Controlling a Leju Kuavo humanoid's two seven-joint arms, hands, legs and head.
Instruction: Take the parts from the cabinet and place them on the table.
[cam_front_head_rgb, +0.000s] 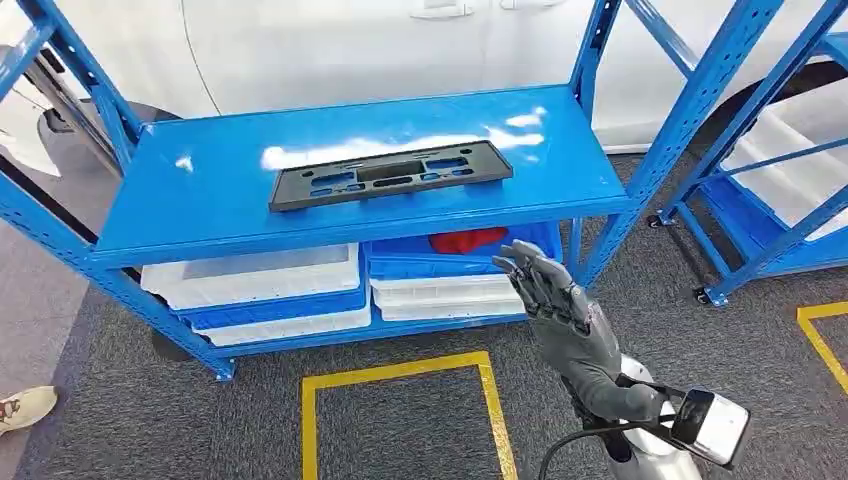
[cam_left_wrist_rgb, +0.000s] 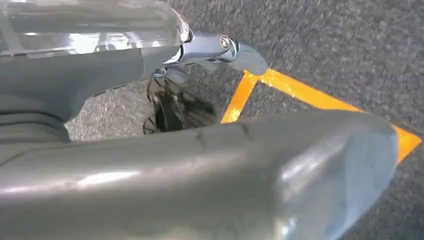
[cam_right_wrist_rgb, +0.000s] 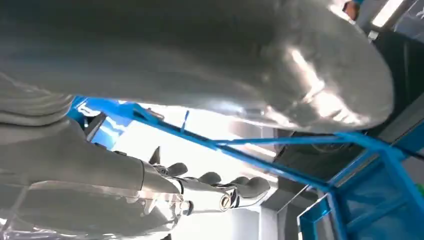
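A flat black plastic part (cam_front_head_rgb: 390, 174) with several slots lies across the top of the blue shelf rack (cam_front_head_rgb: 200, 190), near its middle. My right hand (cam_front_head_rgb: 560, 310) is raised in front of the rack's right front corner, below and to the right of the part. Its fingers are spread and it holds nothing. In the right wrist view that hand (cam_right_wrist_rgb: 165, 185) stretches toward the blue frame, empty. My left hand (cam_left_wrist_rgb: 100, 75) hangs over the grey carpet with fingers (cam_left_wrist_rgb: 220, 47) extended and nothing in it.
White and blue bins (cam_front_head_rgb: 260, 275) fill the lower shelf, and a red thing (cam_front_head_rgb: 468, 240) lies in a blue one. Yellow tape (cam_front_head_rgb: 400, 370) marks a square on the carpet. A second blue rack (cam_front_head_rgb: 770, 200) stands at the right. A person's shoe (cam_front_head_rgb: 25, 407) shows at the left.
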